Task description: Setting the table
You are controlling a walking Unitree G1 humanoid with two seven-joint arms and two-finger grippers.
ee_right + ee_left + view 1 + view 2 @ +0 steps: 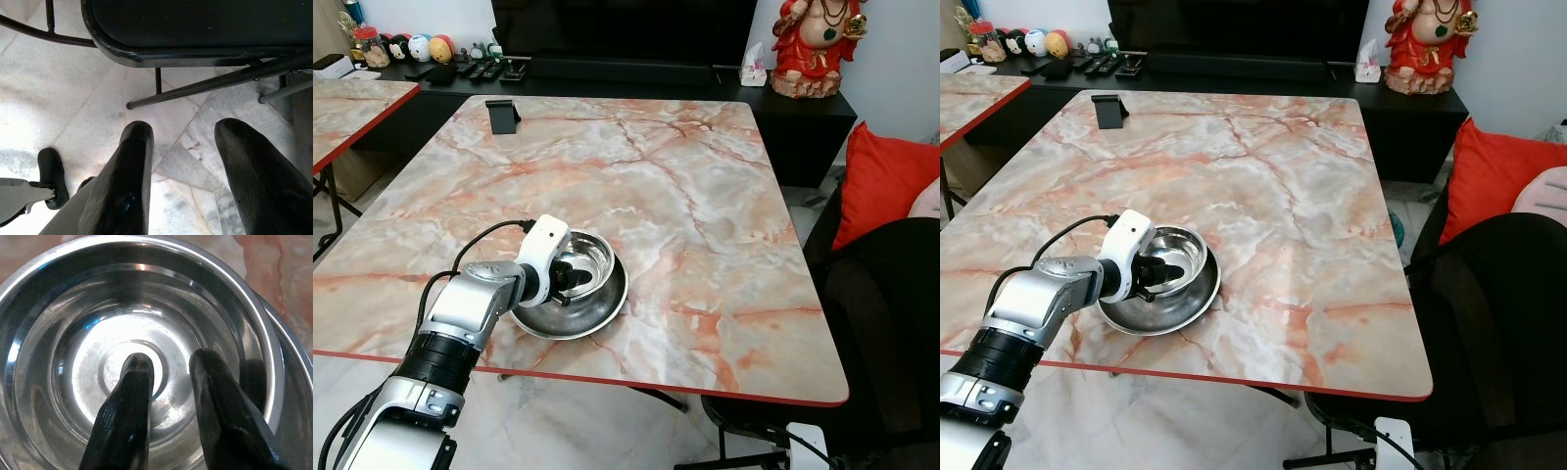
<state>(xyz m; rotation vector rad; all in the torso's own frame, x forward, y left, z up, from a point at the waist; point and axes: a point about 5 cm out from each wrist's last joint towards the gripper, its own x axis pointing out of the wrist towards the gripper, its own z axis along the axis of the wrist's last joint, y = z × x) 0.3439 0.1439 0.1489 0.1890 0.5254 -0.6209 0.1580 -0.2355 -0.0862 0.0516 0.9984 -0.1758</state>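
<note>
Left gripper (168, 363) fingers apart inside steel bowl (590, 262) on plate (607, 308), table (685, 196) near edge, right gripper (183, 129) open over floor (63, 98)

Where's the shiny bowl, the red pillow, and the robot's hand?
shiny bowl (597, 257), left eye view, on its inner wall.
red pillow (881, 186), left eye view, on its middle.
left gripper (168, 363), left wrist view, between its fingertips.

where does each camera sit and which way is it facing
Left eye: on the head, looking forward and down at the table; the left arm reaches into the bowl.
Right eye: beside it, same table and bowl.
Left wrist: along the left gripper, jaws apart inside the bowl, which the eye views share.
Right wrist: along the right gripper, jaws apart, down at the floor and a chair.
</note>
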